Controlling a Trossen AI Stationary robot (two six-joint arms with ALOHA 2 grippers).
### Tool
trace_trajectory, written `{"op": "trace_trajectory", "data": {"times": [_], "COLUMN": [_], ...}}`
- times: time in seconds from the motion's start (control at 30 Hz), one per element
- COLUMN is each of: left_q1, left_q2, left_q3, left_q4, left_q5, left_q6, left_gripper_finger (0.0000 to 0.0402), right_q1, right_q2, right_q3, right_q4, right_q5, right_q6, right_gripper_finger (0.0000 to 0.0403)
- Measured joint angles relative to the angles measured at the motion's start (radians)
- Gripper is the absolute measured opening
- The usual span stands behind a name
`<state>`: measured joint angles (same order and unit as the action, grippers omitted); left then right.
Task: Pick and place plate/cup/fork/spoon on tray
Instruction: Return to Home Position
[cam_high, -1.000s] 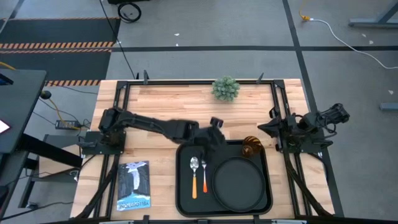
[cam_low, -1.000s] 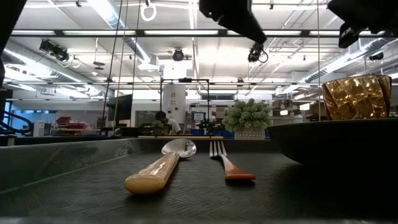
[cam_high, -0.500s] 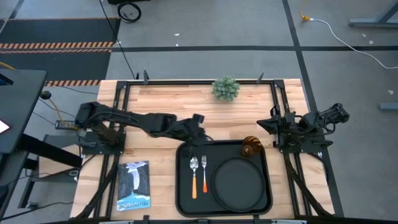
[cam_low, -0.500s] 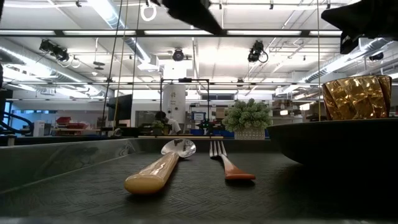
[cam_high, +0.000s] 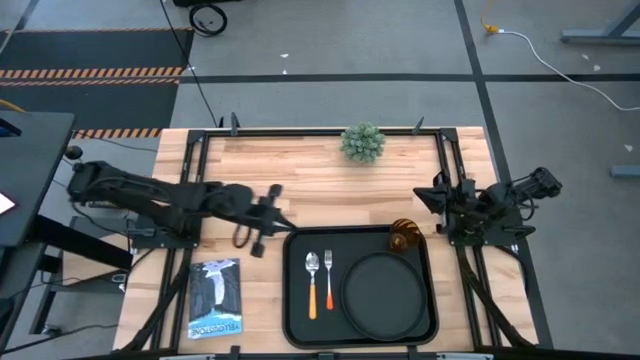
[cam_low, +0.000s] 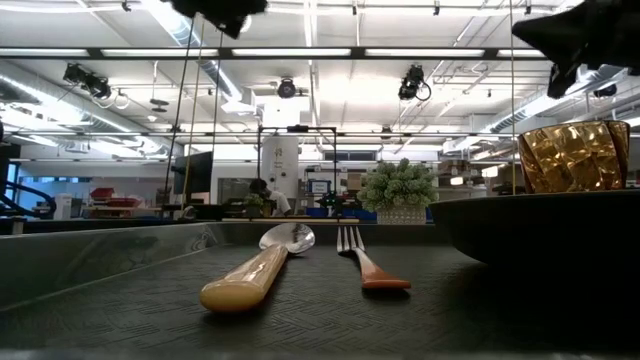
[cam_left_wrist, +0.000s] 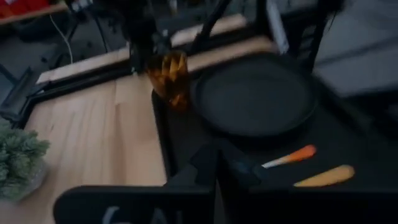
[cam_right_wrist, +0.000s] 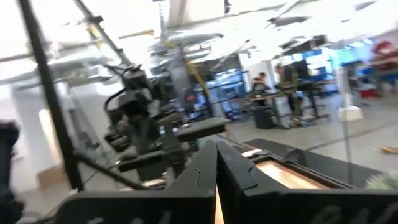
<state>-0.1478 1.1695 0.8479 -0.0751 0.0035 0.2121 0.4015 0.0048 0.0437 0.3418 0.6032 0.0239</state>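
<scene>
Tray (cam_high: 296, 300) holds plate (cam_high: 384, 296), cup (cam_high: 404, 236), fork (cam_high: 328, 280), spoon (cam_high: 312, 284); we judge task done. Left gripper (cam_high: 252, 222) off tray, fingers closed, empty; right gripper (cam_high: 428, 199) parked, closed, empty.

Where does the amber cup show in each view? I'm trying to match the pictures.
High view: the cup stands in the tray's far right corner, just beyond the plate.
Low view: at the right edge, rising behind the plate's rim.
Left wrist view: upper middle, at the tray's corner beside the plate.
Right wrist view: not in it.
Shared landmark: the small potted plant.
</scene>
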Motion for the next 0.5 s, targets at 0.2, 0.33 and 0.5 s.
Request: {"op": "trace_trajectory", "data": {"times": [0.2,0.33,0.5], "left_q1": [-0.017,-0.027,-0.034], "left_q2": [-0.226,-0.373,-0.552], "left_q3": [-0.21,-0.319,-0.428], "left_q4": [0.121,0.149,0.147], "left_q5": [0.032,0.037,0.039], "left_q6": [-0.098,-0.138,-0.175], "left_gripper_finger": [0.0012,0.0012,0.0012], "right_q1": [-0.001,-0.008,-0.012], "right_q2": [0.009,0.013,0.013], "right_q3": [-0.038,-0.038,-0.038], "right_q4": [0.047,0.058,0.067], "right_q5": [0.087,0.098,0.195], "right_q6": [0.108,0.14,0.063], "right_gripper_finger": [0.0004,0.0004,0.0006]}}
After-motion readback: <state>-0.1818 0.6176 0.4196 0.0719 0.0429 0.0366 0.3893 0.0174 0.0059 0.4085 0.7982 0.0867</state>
